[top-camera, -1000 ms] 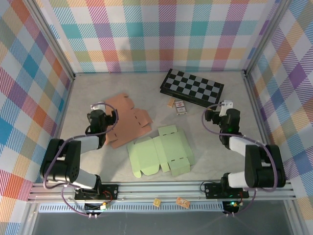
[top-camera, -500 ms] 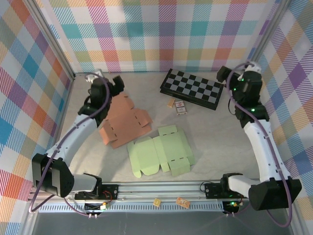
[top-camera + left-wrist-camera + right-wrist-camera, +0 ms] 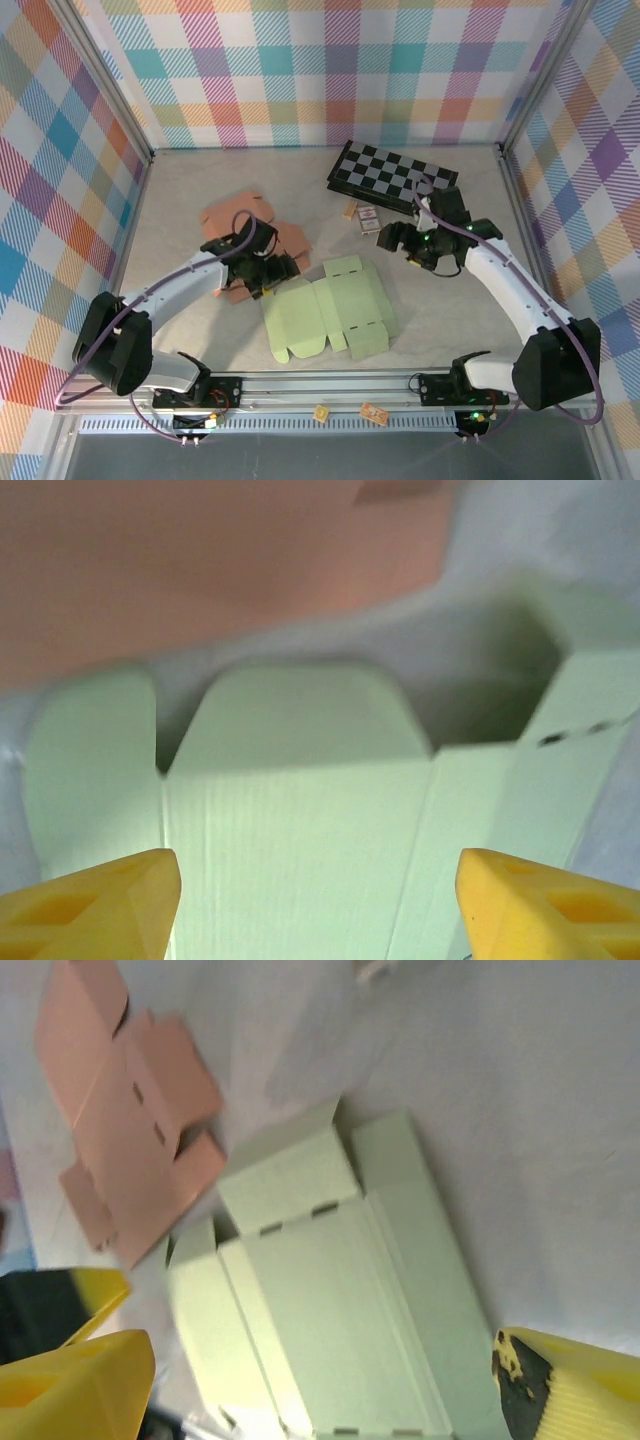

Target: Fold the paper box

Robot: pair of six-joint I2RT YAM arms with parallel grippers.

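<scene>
Behind green blank [image 3: 325, 315] lie pink blank [image 3: 225, 216], chessboard [image 3: 392, 178]; L fingers [image 3: 100, 905], R fingers [image 3: 70, 1385] prob. spread, empty.

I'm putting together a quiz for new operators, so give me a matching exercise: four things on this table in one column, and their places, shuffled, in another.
Things:
1. green box blank
2. pink box blank
3. chessboard
4. small pack

Places:
A. at the far side of the table, right of centre
B. partly under the left arm
C. in the middle, closest to the table's near edge
D. just in front of the chessboard's near edge

Pairs: 1-C, 2-B, 3-A, 4-D
</scene>
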